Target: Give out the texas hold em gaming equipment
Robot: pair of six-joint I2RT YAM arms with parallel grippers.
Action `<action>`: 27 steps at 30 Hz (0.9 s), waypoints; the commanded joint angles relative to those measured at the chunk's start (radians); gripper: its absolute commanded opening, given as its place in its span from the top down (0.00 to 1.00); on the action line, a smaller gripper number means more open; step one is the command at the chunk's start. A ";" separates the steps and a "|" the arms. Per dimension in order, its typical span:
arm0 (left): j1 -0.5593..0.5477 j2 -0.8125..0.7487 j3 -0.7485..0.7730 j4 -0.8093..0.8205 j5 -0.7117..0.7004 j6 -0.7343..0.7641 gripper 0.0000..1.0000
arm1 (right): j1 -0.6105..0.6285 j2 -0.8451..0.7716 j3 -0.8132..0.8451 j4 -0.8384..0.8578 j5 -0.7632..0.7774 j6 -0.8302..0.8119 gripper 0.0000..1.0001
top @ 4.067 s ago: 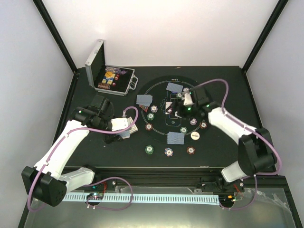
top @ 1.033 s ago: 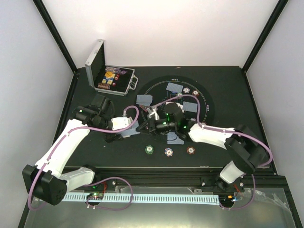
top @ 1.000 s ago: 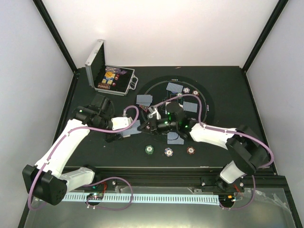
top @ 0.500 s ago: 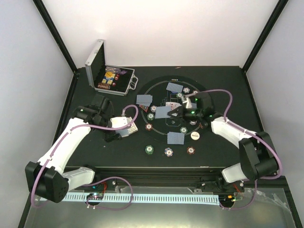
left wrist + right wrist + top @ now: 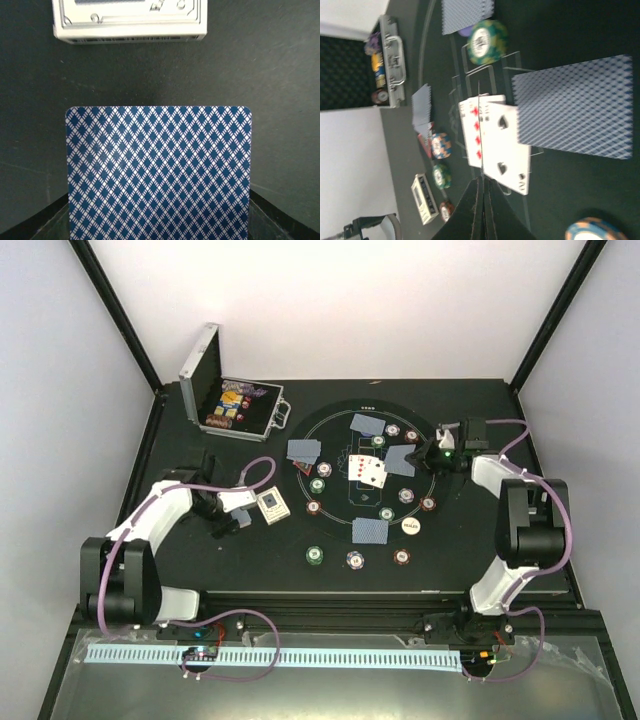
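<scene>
In the left wrist view my left gripper [image 5: 160,222] is shut on blue-diamond-backed playing cards [image 5: 159,175], which hide its jaws. From above it [image 5: 238,510] sits at the table's left, just short of a white card box [image 5: 272,507]. My right gripper [image 5: 432,454] hangs over the right of the round felt, shut on one playing card [image 5: 479,130] seen edge-on as a thin line. Below it lies a face-down card [image 5: 572,112]. Beyond are two face-up cards [image 5: 368,470], more face-down cards [image 5: 370,530], and green [image 5: 318,485], dark red [image 5: 402,557] and blue-white chips [image 5: 355,559].
The open silver case [image 5: 232,402] stands at the back left with its lid up. A white round button [image 5: 410,526] lies right of centre. The card box [image 5: 130,20] lies just ahead of the left fingers. Black frame posts rise at both back corners.
The right arm left the left gripper with a card, crossed the felt and now hangs at its right side. The left arm folded back toward the table's left.
</scene>
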 commanded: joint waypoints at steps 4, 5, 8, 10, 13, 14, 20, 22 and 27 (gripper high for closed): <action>0.029 0.068 -0.058 0.194 -0.066 0.012 0.98 | -0.079 0.074 0.014 -0.089 0.078 -0.087 0.99; 0.031 0.079 -0.061 0.213 -0.068 0.005 0.98 | -0.089 0.081 0.002 -0.076 0.071 -0.084 0.99; 0.031 0.116 -0.068 0.272 -0.078 -0.021 0.99 | -0.104 0.109 -0.005 -0.073 0.070 -0.093 0.99; 0.031 0.149 -0.060 0.280 -0.081 -0.028 0.99 | -0.105 0.128 0.004 -0.085 0.075 -0.106 0.99; 0.030 0.184 -0.049 0.278 -0.086 -0.033 0.94 | -0.105 0.143 0.015 -0.107 0.061 -0.126 0.99; 0.029 0.193 -0.042 0.271 -0.086 -0.032 0.91 | -0.104 0.141 0.015 -0.115 0.062 -0.132 0.99; 0.030 0.228 -0.015 0.226 -0.050 -0.029 0.68 | -0.104 0.123 0.011 -0.133 0.086 -0.139 0.92; 0.029 0.240 -0.001 0.198 -0.025 -0.019 0.52 | -0.104 0.128 0.015 -0.140 0.084 -0.148 0.87; 0.026 0.267 0.039 0.128 -0.001 -0.014 0.24 | -0.105 0.117 0.024 -0.184 0.139 -0.169 0.67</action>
